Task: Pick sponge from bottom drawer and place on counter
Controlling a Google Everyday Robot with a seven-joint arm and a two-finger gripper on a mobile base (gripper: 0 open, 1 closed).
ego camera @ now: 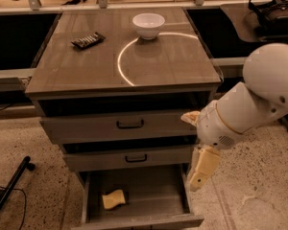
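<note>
The pale-yellow sponge point(114, 199) lies in the left part of the open bottom drawer point(156, 190), the lowest of three. The counter point(86, 68) is the glossy grey-brown cabinet top with a curved light reflection. My gripper point(200, 170) hangs pointing down at the end of the white arm, just off the right side of the cabinet. It is level with the middle drawer, above the bottom drawer's right edge. It is well to the right of the sponge and holds nothing that I can see.
A white bowl point(149, 25) and a dark wrapped bar point(88, 40) sit on the counter's far part. The top drawer point(129, 124) and the middle drawer point(134, 158) are slightly pulled out. A black leg point(9, 188) lies on the floor at left. A side table point(259, 13) stands at right.
</note>
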